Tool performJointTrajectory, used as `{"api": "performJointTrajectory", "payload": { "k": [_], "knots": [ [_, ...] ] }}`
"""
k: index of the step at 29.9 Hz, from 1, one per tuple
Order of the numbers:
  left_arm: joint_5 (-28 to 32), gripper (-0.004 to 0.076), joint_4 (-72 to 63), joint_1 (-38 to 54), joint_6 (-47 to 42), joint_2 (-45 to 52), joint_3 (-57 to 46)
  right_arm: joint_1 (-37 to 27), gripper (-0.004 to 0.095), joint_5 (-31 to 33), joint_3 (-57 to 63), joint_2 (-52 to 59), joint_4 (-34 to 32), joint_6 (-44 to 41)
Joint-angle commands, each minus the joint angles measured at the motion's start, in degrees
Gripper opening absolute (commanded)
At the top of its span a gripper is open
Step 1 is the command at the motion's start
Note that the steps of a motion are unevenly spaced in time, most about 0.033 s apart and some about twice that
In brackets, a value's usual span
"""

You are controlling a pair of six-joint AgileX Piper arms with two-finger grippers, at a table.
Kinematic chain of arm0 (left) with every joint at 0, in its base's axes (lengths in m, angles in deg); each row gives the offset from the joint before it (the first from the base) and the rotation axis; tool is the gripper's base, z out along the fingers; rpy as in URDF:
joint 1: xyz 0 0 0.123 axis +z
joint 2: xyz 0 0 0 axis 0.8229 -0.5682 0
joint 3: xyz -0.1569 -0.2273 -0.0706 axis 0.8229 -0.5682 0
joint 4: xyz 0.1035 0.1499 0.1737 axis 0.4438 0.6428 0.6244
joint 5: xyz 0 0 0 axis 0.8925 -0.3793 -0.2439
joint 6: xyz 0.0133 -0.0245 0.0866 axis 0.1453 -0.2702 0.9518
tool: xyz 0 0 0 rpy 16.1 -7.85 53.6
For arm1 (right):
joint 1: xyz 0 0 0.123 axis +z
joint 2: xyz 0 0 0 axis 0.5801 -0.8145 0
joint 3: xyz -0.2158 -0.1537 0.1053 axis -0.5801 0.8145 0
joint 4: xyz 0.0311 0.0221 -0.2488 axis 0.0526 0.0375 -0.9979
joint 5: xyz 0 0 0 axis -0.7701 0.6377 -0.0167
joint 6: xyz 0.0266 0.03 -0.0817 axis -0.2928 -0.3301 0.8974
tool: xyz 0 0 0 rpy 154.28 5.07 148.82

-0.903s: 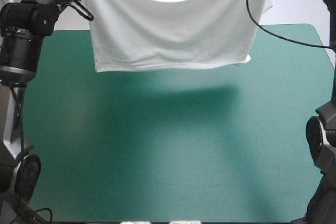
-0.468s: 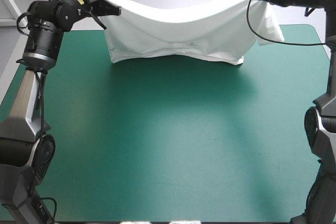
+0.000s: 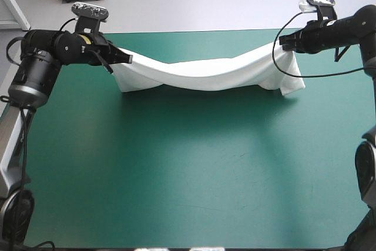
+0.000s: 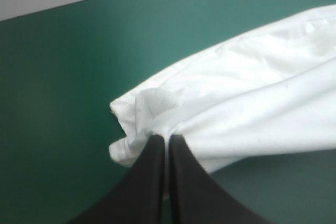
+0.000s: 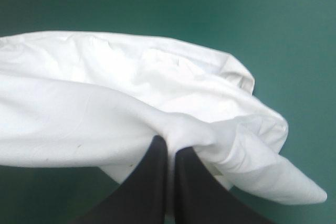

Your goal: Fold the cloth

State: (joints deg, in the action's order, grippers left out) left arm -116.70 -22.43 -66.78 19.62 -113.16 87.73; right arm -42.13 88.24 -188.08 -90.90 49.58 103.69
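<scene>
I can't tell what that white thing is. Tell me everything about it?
It is the T-shirt: white, wrinkled cloth, pulled into a long sagging band over the far part of the teal-green table. The left gripper pinches one end, the right gripper the other. Its lower edge seems to touch the table.

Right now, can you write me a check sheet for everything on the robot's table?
Surface: teal-green cover, bare across the middle and the near side.
Job's things: white T-shirt, stretched between the two arms near the far edge, sagging in the middle; its lower folds appear to rest on the cover.
Clutter: nothing seen.
Grippers: left gripper shut on one end of the T-shirt; right gripper shut on the other end.
Cables: black cables along both arms.
Surroundings: white cabinet on the floor beyond the far-left corner.
</scene>
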Motion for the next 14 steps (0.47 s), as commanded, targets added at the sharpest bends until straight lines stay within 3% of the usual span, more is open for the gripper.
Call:
{"api": "performJointTrajectory", "payload": {
  "k": [1, 6, 14],
  "knots": [
    [2.6, -0.0009, 0.1, 0.0, -0.6, 7.3, -5.2, -0.1, -0.0013, -3.0, 7.7, 9.3, 2.4, 1.3],
    [2.0, -0.0009, -0.4, 0.0, -0.6, 11.4, -15.9, 1.0, -0.0013, -3.7, 20.1, 16.7, 0.5, 1.6],
    [-1.6, -0.0009, -2.6, 0.0, -0.2, 15.1, -25.2, 10.5, -0.0013, -4.1, 37.4, 24.2, -9.0, -0.9]
  ]
}}
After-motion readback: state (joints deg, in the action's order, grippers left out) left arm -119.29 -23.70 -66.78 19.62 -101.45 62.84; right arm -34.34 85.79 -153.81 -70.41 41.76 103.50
